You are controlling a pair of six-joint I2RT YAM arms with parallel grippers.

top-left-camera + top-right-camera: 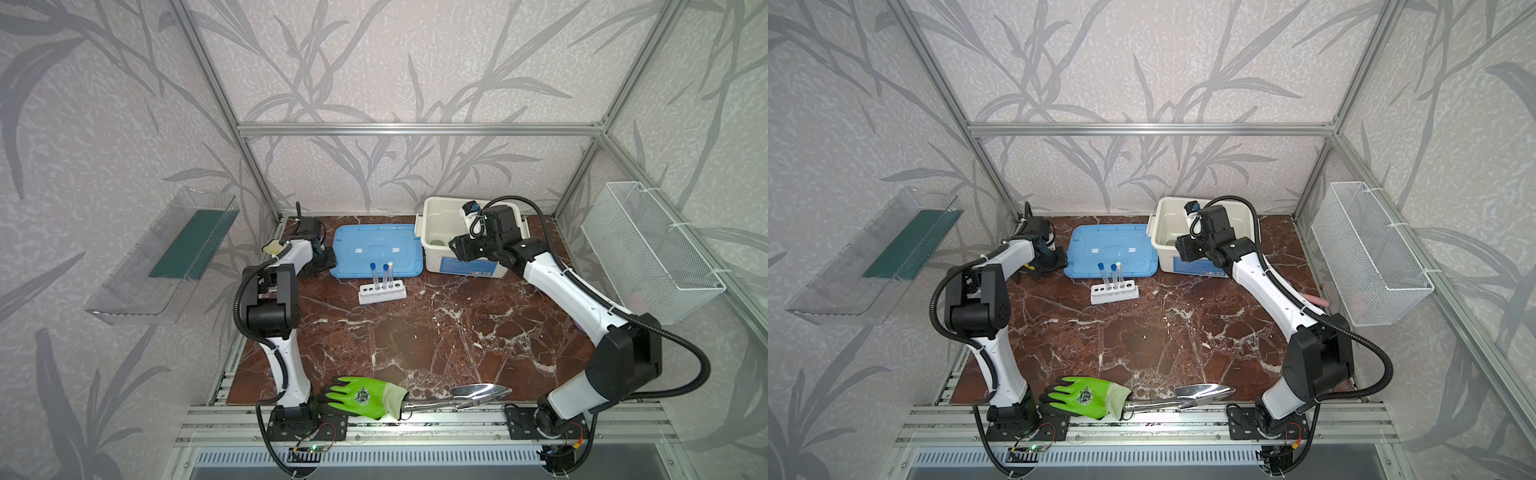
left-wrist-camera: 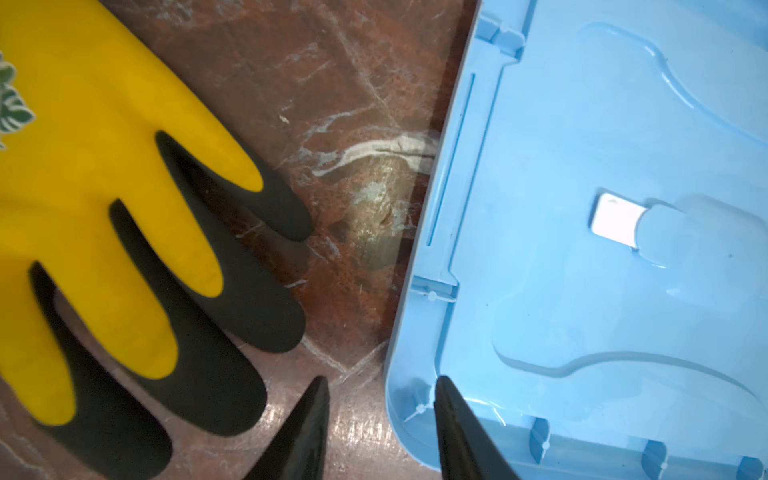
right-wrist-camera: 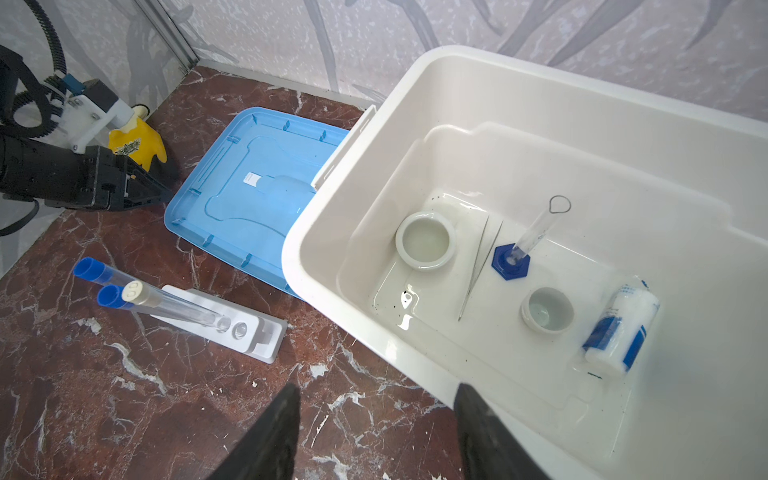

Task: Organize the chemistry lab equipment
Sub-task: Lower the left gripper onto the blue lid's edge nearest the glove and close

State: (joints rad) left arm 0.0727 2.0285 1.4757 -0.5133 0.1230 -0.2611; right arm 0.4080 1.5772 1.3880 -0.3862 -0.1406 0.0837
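**Work surface.** The marble table (image 1: 415, 340) carries a white bin (image 1: 432, 249) at the far right. A blue lid (image 1: 376, 249) lies flat just beside the bin on its left.

**Rack.** The white six-hole rack (image 1: 382, 293) stands near the middle of the table, just in front of the lid. Three test tubes (image 1: 375, 275) stand in it side by side. Two have blue caps and one has a white cap.

**Bin contents.** The right wrist view shows these items on the bin floor:
- small white bowl (image 3: 426, 239)
- thin metal tweezers (image 3: 478, 270), lying flat just beside the bowl
- clear cylinder (image 3: 510, 261) on a blue hexagonal base
- cup (image 3: 546, 309)
- bottle (image 3: 623, 328), white with blue markings

**Left gripper.** The left gripper (image 2: 381, 380) is at the lid's near left corner. Its jaws are released: one fingertip is over the lid corner and the other is over bare table. Neither fingertip clamps the lid. A yellow glove (image 2: 104, 187) lies on the table to the left of the lid.

**Right gripper.** The right gripper (image 3: 376, 388) is at the bin's near left wall. Its jaws are released and hold nothing. One fingertip is over the rim and the other is over the table outside the bin.

**Near edge.** A green glove (image 1: 361, 397) and a shiny metal trowel (image 1: 478, 395) lie at the near edge of the table.
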